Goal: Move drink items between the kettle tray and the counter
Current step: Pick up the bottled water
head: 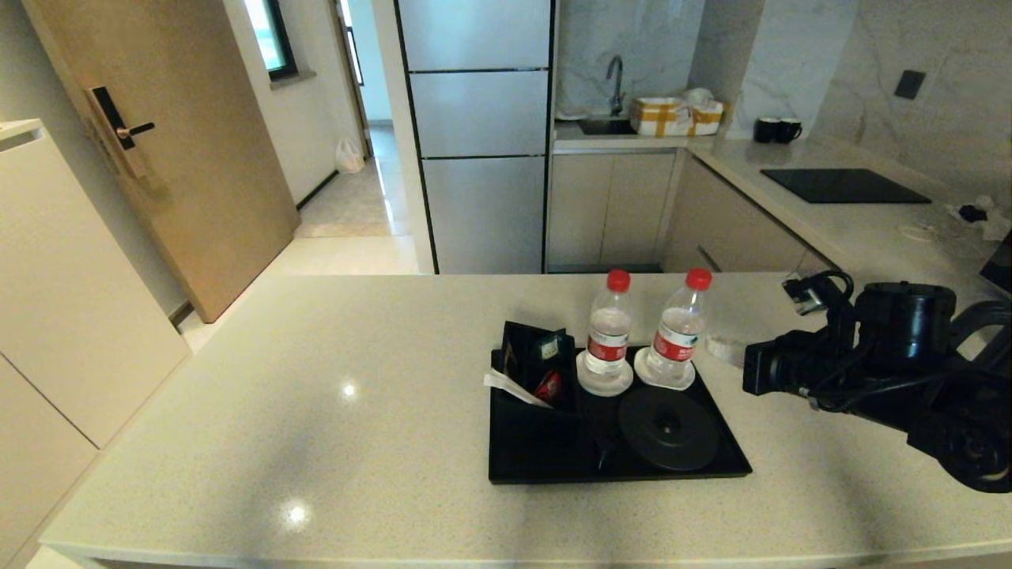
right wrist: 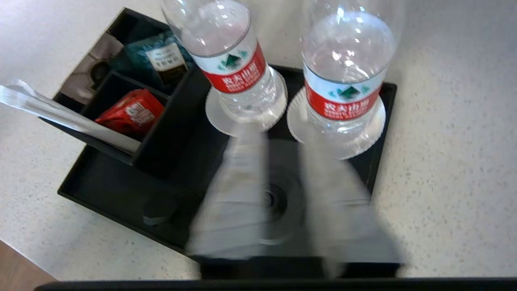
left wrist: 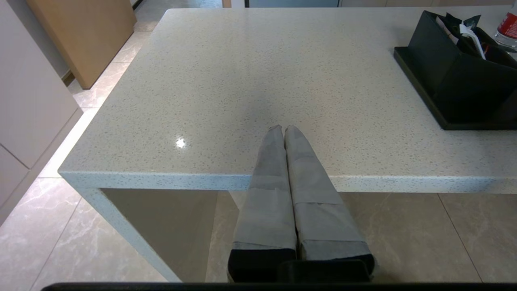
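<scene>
A flat black rectangular tray with a low rim (head: 545, 466) lay on the broad pale beige speckled stone tabletop (head: 316, 411). On the tray sat a round black kettle base disc (head: 669, 427), with nothing standing on it. Behind the disc, two small clear plastic bottles with red caps and red-white labels stood upright side by side, each on its own small white round saucer: the left bottle (head: 608, 333) on the left saucer (head: 604, 382), the right bottle (head: 678, 329) on the right saucer (head: 662, 376). At the tray's left side stood a black compartmented sachet box (head: 534, 367), holding a red sachet (right wrist: 130, 112), a dark green sachet (right wrist: 163, 60) and a white paper-wrapped stick (right wrist: 60, 117) that leaned out over the box's edge.

The right arm (head: 885, 371) reached in from the right, above the tabletop just beside the tray's right edge. In the right wrist view the right pincer (right wrist: 282, 145) hovered over the base disc, pointed toward the two bottles, its two grey fingers (right wrist: 238, 194) blurred but clearly parted, with nothing between them.

The left pincer (left wrist: 282, 131) hung at the near edge of the tabletop, well apart from the tray, its grey taped fingers (left wrist: 270, 178) pressed together and holding nothing.

Farther back, a black glass hob (head: 844, 186) was set into the side counter, and two dark mugs (head: 776, 130) stood near the sink (head: 605, 125).
</scene>
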`<state>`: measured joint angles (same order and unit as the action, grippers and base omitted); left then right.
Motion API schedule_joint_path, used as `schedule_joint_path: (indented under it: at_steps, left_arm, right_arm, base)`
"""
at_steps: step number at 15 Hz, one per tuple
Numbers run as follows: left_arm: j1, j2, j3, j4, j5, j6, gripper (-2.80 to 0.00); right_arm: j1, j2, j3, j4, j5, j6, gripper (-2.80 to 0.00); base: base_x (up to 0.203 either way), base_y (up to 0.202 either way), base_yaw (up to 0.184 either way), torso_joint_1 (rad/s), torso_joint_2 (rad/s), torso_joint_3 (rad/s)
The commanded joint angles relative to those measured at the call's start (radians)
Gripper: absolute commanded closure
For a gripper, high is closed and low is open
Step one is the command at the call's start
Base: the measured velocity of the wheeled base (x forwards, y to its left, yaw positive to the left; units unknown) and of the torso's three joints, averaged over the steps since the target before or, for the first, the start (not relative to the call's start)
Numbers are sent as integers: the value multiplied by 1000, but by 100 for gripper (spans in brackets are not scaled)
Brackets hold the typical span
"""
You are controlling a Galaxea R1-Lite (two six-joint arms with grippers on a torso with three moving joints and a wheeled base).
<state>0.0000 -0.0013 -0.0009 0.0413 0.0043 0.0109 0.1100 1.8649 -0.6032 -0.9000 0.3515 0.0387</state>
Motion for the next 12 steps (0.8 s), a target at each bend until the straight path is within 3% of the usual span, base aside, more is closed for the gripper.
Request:
schedule_joint_path:
  at_steps: [1,4,9,12]
  left_arm:
    - [0,1,1,-1,0,0,0]
    - [0,1,-1,0,0,0,0]
    - [0,1,1,0,0,0,0]
    - [0,1,1,0,0,0,0]
  right_arm:
    - [-17,23,-2,-6,3,4,-280]
    - [-26,81,-22,-33,-40,11,-280]
    - [-6,243,-43,-236,-142,8,-280]
    - [30,255,-73,-245,-164,9,-280]
  base:
    - [0,0,0,0,0,0]
    - [0,0,0,0,0,0]
    - [0,0,0,0,0,0]
    - [0,0,0,0,0,0]
